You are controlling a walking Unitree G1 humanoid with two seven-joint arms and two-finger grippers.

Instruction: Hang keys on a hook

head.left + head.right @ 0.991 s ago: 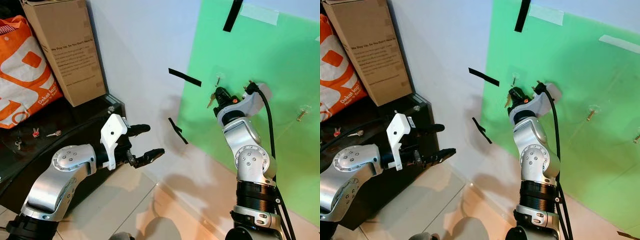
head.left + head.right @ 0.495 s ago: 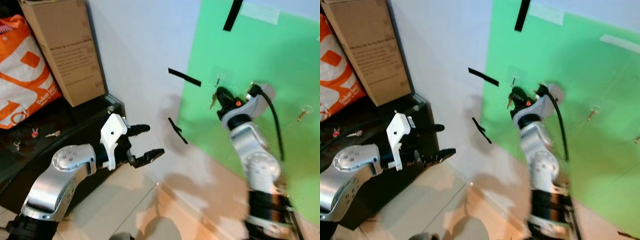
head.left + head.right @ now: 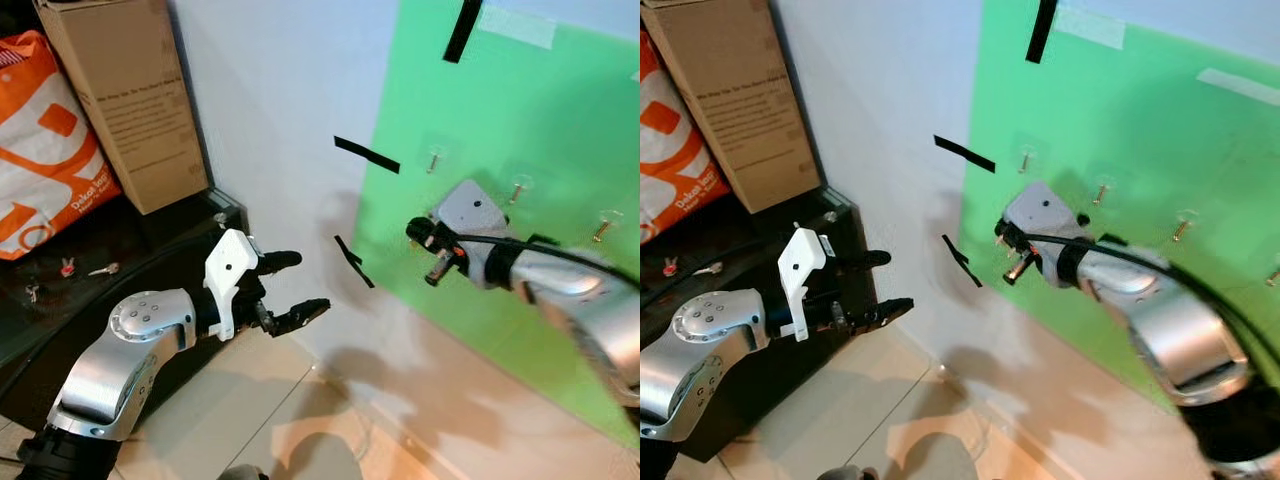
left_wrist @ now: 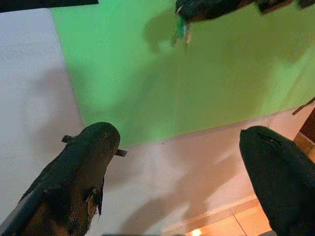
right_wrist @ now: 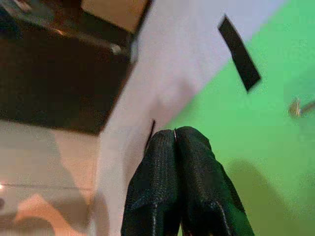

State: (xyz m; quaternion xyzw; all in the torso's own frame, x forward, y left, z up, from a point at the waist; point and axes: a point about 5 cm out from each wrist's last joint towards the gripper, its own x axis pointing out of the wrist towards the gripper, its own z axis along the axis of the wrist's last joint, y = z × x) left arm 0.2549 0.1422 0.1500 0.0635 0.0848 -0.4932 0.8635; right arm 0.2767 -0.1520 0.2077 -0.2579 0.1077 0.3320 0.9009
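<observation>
My right gripper (image 3: 418,234) is held out level in front of the green board (image 3: 560,120), below and between the two leftmost brass hooks (image 3: 433,157) (image 3: 517,187). Its fingers (image 5: 174,147) are pressed shut, and a small bunch of keys (image 3: 437,268) dangles from them; the keys (image 4: 181,29) also hang in the left wrist view. No hook carries anything. My left gripper (image 3: 305,282) is held low at the left, open and holding nothing, pointing toward the wall.
A dark cabinet (image 3: 150,240) at the left carries a cardboard box (image 3: 130,90), an orange bag (image 3: 45,150) and a few loose keys (image 3: 68,266). Black tape strips (image 3: 366,154) mark the white wall. More hooks (image 3: 1180,228) sit further right. Tiled floor lies below.
My right arm has swung away from the leftmost hook, now reaching in level from the right. The keys came away with it. The left arm has held still.
</observation>
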